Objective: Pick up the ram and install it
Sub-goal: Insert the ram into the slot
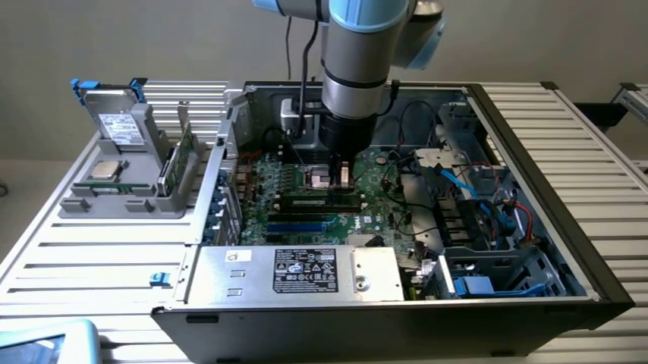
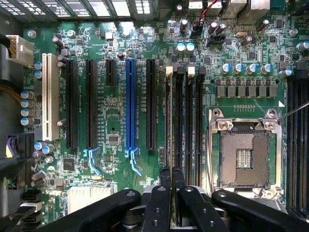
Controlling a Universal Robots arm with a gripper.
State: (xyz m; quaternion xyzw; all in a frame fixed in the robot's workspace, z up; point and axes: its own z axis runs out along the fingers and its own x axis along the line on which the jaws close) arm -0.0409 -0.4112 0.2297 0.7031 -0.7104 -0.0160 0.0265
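The arm (image 1: 357,83) points straight down into an open computer case (image 1: 385,330), its tool (image 1: 331,180) closed. In the exterior view, the ram (image 1: 322,201) stands in a motherboard (image 1: 383,176) slot, just at the tool's 6 o'clock.

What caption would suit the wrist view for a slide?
Shut black end effector above the black memory slots of the green motherboard, beside the empty square silver processor socket.

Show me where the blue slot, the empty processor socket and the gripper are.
Blue slot (image 2: 130,104): wrist view, middle of its length.
Socket (image 2: 244,157): wrist view, centre of its pin field.
Gripper (image 2: 172,174): wrist view, midway between the fingertips.
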